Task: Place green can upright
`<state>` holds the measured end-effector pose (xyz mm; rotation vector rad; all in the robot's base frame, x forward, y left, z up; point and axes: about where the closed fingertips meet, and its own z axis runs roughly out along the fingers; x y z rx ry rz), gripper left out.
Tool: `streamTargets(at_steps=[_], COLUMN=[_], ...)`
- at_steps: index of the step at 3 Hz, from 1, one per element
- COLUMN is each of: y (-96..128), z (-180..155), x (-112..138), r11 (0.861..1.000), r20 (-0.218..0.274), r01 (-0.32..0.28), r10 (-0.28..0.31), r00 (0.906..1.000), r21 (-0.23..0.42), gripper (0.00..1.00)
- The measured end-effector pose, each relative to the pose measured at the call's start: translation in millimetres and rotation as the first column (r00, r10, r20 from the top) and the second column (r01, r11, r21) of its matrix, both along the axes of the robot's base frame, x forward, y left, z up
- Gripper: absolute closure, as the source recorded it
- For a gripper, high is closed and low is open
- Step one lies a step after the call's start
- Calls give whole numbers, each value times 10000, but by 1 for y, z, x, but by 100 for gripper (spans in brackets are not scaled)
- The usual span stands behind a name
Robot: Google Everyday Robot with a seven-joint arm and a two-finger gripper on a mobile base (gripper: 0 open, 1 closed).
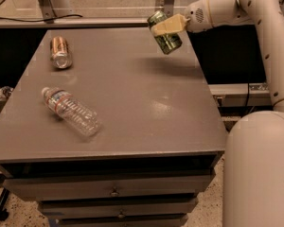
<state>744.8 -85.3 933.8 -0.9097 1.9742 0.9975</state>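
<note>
A bottle [72, 111] lies on its side on the near left part of the table [146, 103]. An orange can [60, 52] lies on the table's far left. Above the table's far right edge, the gripper [166, 26] squeezes the green can [170, 42], which is tilted in the air, off the table.

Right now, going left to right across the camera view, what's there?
Copper-orange can, green can tilted in the gripper above the table's far right corner, robot base. Plastic bottle omitted: overlaps the copper-orange can.
</note>
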Motion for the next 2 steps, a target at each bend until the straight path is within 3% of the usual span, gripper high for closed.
streamTargets(at_steps=[1, 2], y=[0, -5], z=[0, -3], x=[0, -3], r11=[10000, 9988], r20=[-4, 86], r01=[1, 154], r10=[-1, -158], r00=[10000, 9998], r21=[-2, 472], gripper=[100, 100])
